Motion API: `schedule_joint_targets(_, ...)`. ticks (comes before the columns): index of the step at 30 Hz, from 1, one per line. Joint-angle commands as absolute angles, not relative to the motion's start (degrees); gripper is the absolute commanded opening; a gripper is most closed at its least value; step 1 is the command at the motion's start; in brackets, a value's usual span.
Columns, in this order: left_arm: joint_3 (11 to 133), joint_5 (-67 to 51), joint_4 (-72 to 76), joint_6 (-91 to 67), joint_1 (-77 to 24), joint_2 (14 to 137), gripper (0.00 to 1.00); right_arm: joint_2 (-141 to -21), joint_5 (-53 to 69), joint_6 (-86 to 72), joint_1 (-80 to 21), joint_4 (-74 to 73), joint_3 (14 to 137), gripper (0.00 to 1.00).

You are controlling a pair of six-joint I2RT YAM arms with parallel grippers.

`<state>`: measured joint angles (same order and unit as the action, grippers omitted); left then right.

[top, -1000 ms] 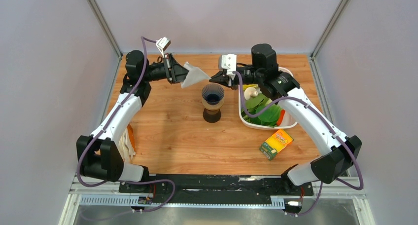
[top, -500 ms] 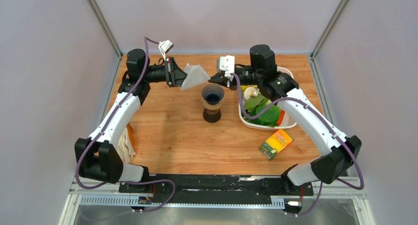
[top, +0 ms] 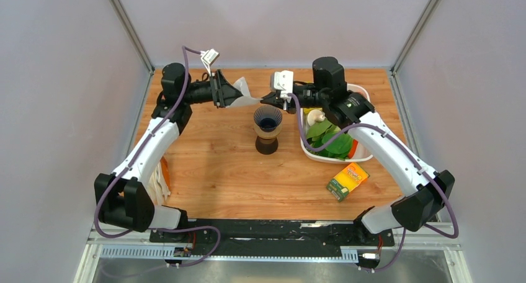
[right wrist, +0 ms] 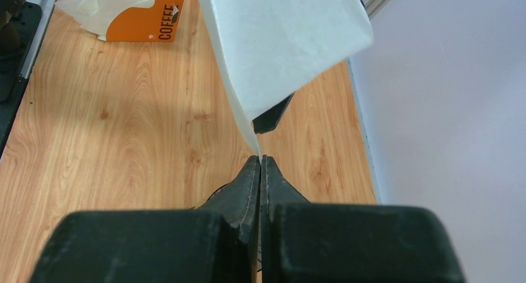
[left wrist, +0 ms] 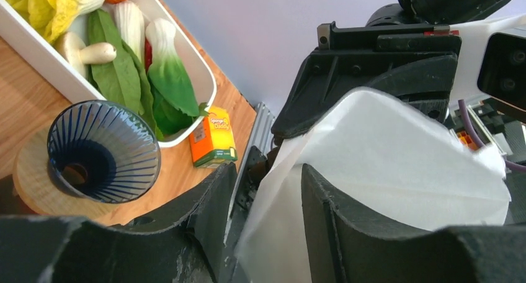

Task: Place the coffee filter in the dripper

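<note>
The coffee filter [top: 249, 97], a thin white paper fan, hangs in the air behind the dripper [top: 268, 129]. My right gripper [top: 266, 100] is shut on its pointed corner; in the right wrist view the paper [right wrist: 279, 41] runs down into the closed tips [right wrist: 260, 160]. My left gripper [top: 238, 93] stands open around the filter's other side. In the left wrist view the sheet [left wrist: 397, 152] passes loosely between its spread fingers [left wrist: 267, 171]. The dripper [left wrist: 102, 149] stands upright on the table, its blue ribbed funnel holding nothing.
A white tub [top: 308, 148] of vegetables sits right of the dripper. An orange sponge box [top: 347, 180] lies in front of the tub. A pack of filters [right wrist: 139, 13] lies at the table's left edge. Grey walls enclose the table on three sides.
My left gripper's jaws have spread apart and released their pinch on the filter. The right gripper has edged left at the filter's corner, and the paper now sits flatter between the two grippers.
</note>
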<state>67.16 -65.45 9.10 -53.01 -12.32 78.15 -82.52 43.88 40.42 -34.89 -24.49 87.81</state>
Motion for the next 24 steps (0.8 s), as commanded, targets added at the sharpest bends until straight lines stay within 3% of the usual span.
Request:
schedule_joint_targets(1, 65.97, -64.22, 18.32, -57.82, -13.08, 77.85, 0.53, -80.89, 42.23, 39.64, -36.14, -19.74, 87.16, 0.00)
schedule_joint_targets(6, 64.04, -65.15, 25.27, -63.15, -13.00, 78.79, 0.43, -80.07, 39.53, 37.98, -36.45, -16.17, 85.80, 0.00)
schedule_joint_targets(10, 61.70, -65.00, 28.53, -66.14, -11.47, 76.79, 0.41, -78.95, 37.59, 38.12, -36.32, -16.09, 85.01, 0.00)
schedule_joint_targets(17, 59.75, -61.23, 26.77, -62.85, -8.79, 72.82, 0.56, -77.91, 37.42, 38.05, -36.30, -16.03, 83.66, 0.00)
schedule_joint_targets(24, 60.44, -61.78, 25.73, -58.49, -9.98, 72.35, 0.59, -79.91, 39.41, 35.38, -36.39, -15.19, 85.65, 0.00)
